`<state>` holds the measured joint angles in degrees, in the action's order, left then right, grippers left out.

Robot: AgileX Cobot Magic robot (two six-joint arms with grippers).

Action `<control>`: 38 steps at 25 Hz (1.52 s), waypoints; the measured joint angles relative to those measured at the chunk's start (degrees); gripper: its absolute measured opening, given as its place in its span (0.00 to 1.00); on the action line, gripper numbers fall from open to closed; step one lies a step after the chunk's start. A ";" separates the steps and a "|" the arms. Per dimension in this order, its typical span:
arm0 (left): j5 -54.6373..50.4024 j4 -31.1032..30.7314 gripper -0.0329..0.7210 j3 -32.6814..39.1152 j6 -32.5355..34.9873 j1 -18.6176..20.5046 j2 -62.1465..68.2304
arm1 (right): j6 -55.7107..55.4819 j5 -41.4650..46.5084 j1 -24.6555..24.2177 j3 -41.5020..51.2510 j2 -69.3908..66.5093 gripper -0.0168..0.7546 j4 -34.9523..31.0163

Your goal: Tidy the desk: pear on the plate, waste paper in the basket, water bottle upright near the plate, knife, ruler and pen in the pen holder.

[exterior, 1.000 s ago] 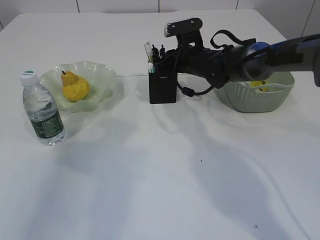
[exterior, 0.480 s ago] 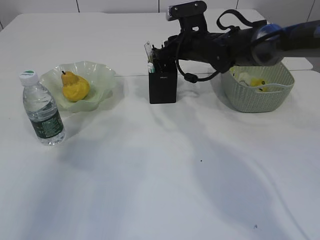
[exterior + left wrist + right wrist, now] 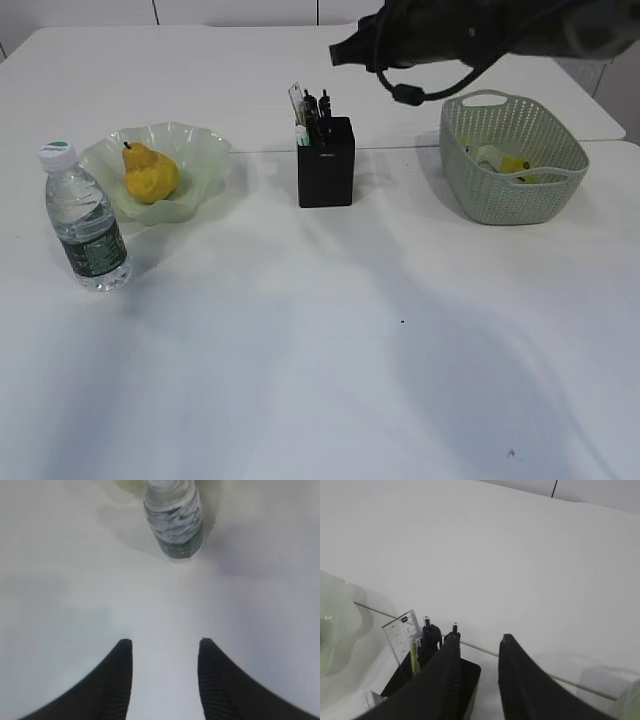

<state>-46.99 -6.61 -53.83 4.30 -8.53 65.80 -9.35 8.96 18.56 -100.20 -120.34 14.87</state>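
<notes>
Right tool (image 3: 477, 645) raised off pen holder (image 3: 325, 175)

Desk (image 3: 330, 370) bears plate (image 3: 200, 150), water bottle (image 3: 85, 220), pen holder (image 3: 326, 175), basket (image 3: 512, 190).

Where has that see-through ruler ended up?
The ruler stands upright in the black pen holder at mid-table in the exterior view, among the pens, between the plate and the basket.

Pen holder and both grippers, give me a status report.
Left gripper open, empty. Right gripper open, empty, above pen holder. Ruler and pens inside. Nothing in the way.
</notes>
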 joint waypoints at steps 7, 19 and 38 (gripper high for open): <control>3.03 0.00 0.44 0.00 0.00 0.00 0.00 | -0.13 9.93 0.00 0.00 11.18 0.32 0.00; 11.17 0.00 0.41 0.00 -5.03 0.00 -6.03 | -0.13 22.29 0.00 0.84 26.37 0.32 1.64; -1.41 -0.34 0.38 6.92 -10.13 0.00 -39.96 | -0.04 29.76 0.00 33.59 65.73 0.32 -0.77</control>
<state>-48.40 -6.95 -46.91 -5.83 -8.53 25.83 -9.38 38.72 18.56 -66.61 -54.61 14.10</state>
